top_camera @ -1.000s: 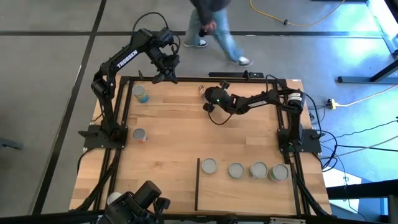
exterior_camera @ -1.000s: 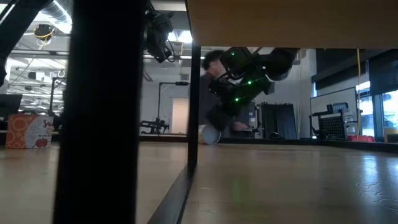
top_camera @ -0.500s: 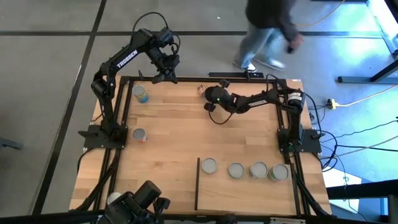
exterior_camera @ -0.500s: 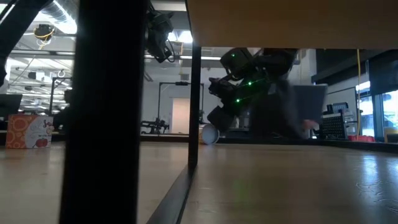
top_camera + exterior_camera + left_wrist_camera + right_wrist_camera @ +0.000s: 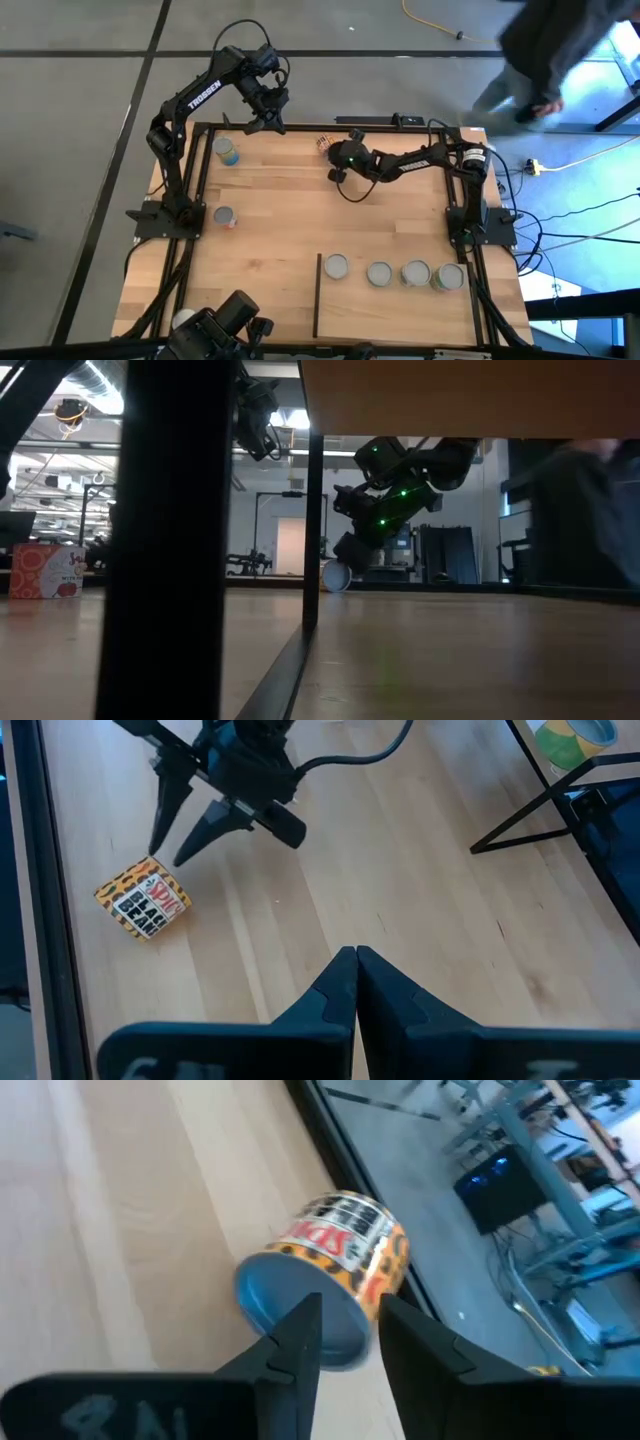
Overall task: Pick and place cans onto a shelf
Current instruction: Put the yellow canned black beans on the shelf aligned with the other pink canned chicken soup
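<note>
we see four cans [image 5: 335,266] on the shelf [image 5: 395,305], lower right. right gripper [image 5: 345,1315] open over a tipped can [image 5: 325,1265]; wrist and low views show that. left gripper [image 5: 356,963] closed, top centre.

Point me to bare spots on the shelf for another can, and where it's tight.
The shelf has bare board in front of its row of four cans and a gap beyond the row. Tight: between those cans.
</note>
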Robot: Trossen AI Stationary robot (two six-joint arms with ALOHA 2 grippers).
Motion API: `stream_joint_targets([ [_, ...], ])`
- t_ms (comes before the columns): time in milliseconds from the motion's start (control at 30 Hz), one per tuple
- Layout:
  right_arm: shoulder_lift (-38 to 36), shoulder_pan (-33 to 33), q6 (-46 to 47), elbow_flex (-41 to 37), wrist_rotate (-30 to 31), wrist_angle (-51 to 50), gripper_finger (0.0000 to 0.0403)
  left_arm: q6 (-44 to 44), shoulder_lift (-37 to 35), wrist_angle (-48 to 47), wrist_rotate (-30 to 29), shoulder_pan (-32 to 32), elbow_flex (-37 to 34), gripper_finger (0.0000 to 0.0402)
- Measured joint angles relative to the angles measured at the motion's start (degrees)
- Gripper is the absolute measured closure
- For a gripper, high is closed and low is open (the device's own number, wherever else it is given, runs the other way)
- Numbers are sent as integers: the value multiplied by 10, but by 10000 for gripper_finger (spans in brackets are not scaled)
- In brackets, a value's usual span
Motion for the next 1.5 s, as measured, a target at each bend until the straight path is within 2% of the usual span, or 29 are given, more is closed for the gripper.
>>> stream_joint_targets([
  [433,0,-16,2,0,-8,-1,299,0,0,0,0,0,0,401],
  [667,-1,-24,3,0,-41,-5,299,0,0,0,0,0,0,401],
  [1500,-1,-36,3,0,-20,-23,299,-1,0,0,0,0,0,401],
])
